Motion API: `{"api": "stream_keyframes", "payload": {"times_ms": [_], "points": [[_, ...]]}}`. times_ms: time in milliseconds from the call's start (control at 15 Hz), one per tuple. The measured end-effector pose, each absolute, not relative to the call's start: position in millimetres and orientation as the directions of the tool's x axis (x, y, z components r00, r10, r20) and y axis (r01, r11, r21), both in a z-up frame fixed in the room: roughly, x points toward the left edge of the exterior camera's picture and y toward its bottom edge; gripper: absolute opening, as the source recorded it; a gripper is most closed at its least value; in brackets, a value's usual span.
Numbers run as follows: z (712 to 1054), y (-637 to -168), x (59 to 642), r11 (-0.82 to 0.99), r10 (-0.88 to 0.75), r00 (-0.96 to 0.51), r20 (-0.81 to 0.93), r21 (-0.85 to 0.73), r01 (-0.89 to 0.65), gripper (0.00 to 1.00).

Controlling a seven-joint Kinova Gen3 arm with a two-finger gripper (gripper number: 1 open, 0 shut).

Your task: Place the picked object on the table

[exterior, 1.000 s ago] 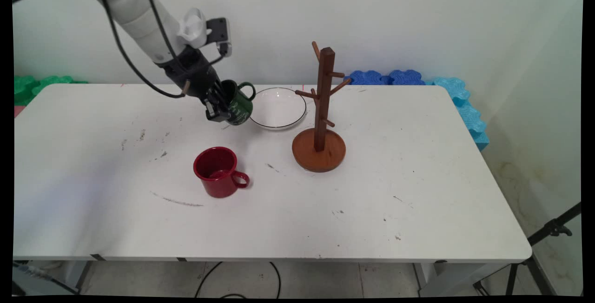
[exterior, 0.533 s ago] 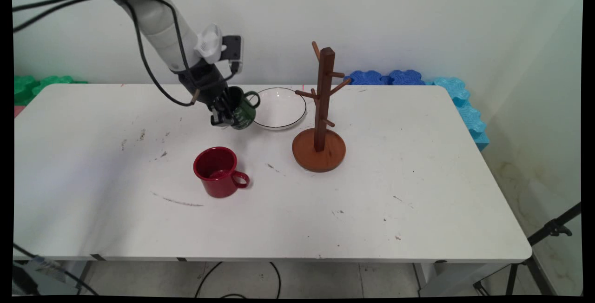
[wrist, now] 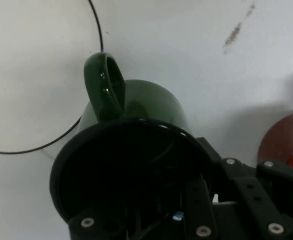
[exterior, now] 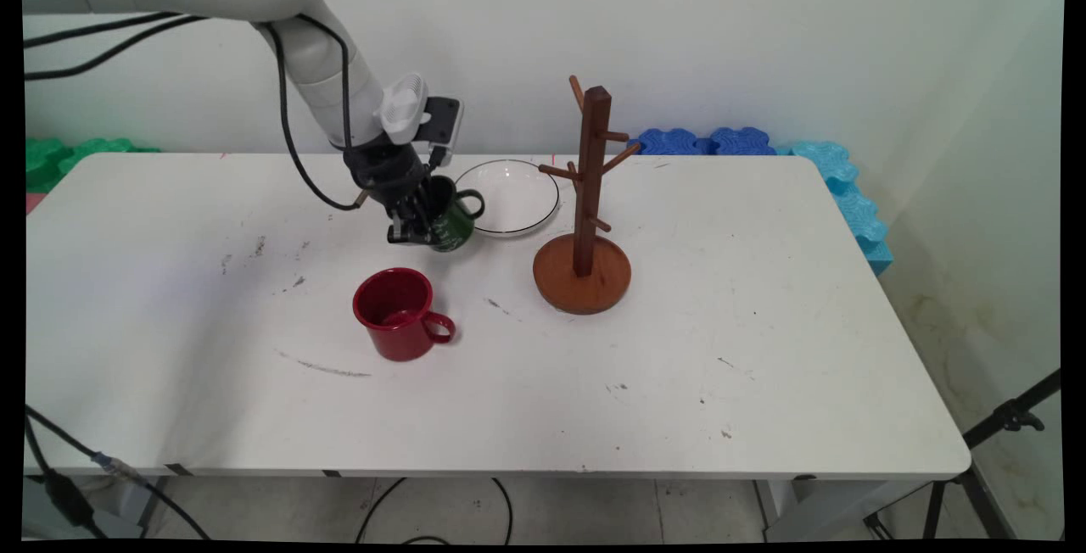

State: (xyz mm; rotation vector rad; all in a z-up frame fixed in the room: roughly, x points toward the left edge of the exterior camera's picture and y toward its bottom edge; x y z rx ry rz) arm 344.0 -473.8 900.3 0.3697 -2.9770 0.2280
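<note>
White tabletop [exterior: 594,383], scuffed in places, lies under the gripper [exterior: 413,218], which is clamped on the rim of a green mug [exterior: 450,222], one finger inside it. Compared with a second ago, gripper and mug sit lower and further right, the mug nearly upright and close to the table. Just beyond the mug lies a white plate [exterior: 517,197]; a red mug [exterior: 399,315] stands nearer the camera, a wooden mug tree [exterior: 585,222] further right.

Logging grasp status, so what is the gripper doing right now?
Gripper: shut on the green mug, gripping its rim with one finger inside, beside the white plate.
</note>
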Motion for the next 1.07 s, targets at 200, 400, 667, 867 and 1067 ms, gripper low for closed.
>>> {"api": "stream_keyframes", "payload": {"times_ms": [200,400,667,867,1067], "points": [[894.6,-474.9,342.0,0.968,-0.201,-0.970,0.134,-0.124,-0.218,0.00],[889.2,-474.7,339.6,0.976,-0.172,-0.978,0.119,-0.113,-0.186,0.00],[883.3,-472.9,337.9,0.982,-0.151,-0.983,0.104,-0.097,-0.162,0.00],[877.8,-472.2,336.3,0.986,-0.138,-0.986,0.096,-0.085,-0.146,0.00],[873.5,-473.3,334.8,0.987,-0.129,-0.987,0.092,-0.081,-0.137,0.00]]}}
